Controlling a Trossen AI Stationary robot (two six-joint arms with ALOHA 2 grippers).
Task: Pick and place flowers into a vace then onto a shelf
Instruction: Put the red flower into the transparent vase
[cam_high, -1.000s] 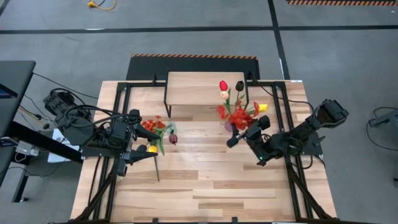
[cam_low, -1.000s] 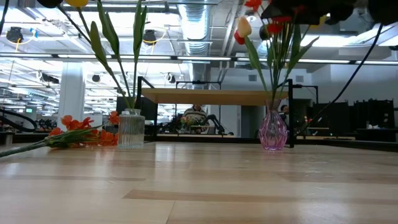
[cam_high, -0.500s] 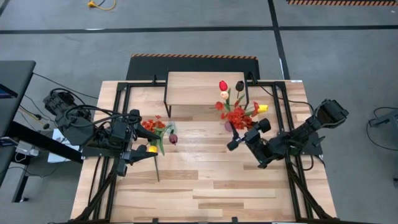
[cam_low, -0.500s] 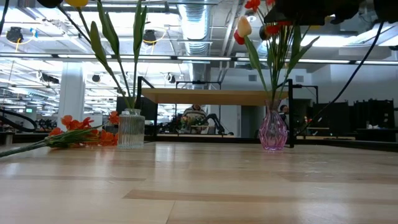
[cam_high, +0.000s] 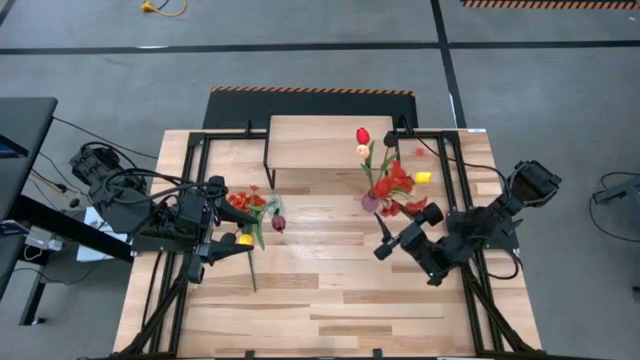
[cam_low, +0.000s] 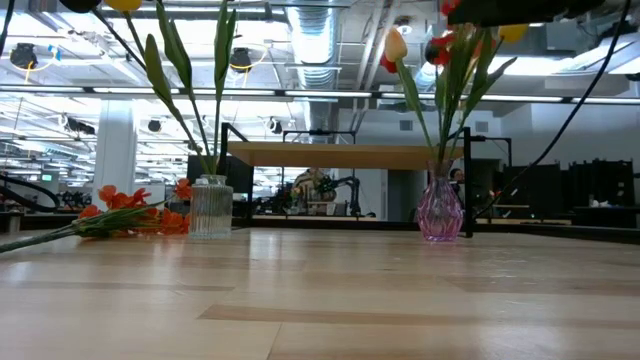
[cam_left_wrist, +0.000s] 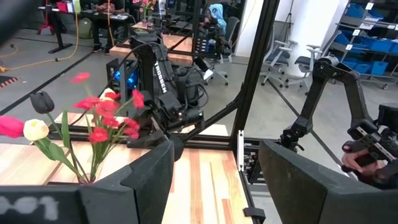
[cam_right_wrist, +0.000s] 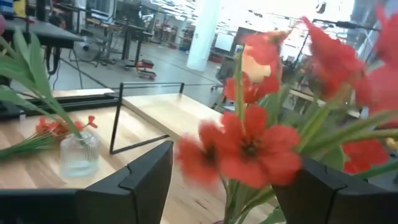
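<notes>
A pink glass vase (cam_high: 370, 203) (cam_low: 440, 210) stands on the table before the shelf (cam_high: 330, 140) (cam_low: 350, 155). It holds the flowers (cam_high: 392, 183): red, cream, dark and yellow tulips and red blossoms (cam_right_wrist: 249, 146). My right gripper (cam_high: 381, 238) (cam_right_wrist: 230, 168) is open, level, just on the near side of this bunch, blossoms close before its fingers. A clear ribbed vase (cam_low: 210, 207) (cam_right_wrist: 78, 155) at the left holds leafy stems and a yellow tulip (cam_high: 245, 240). My left gripper (cam_high: 220, 218) (cam_left_wrist: 214, 155) waits open, raised beside it.
An orange-red spray (cam_low: 125, 213) (cam_high: 245, 200) lies flat on the table left of the clear vase, its stem (cam_high: 251, 275) running toward the near edge. A dark maroon tulip (cam_high: 278, 222) shows by the clear vase. Bare tabletop (cam_high: 330, 300) spans the near half.
My right gripper has swung toward the table's near edge, off the top of the flower bunch, rolling a little while staying open. More of the red blossoms in the pink vase now show from above. The left arm has kept still.
</notes>
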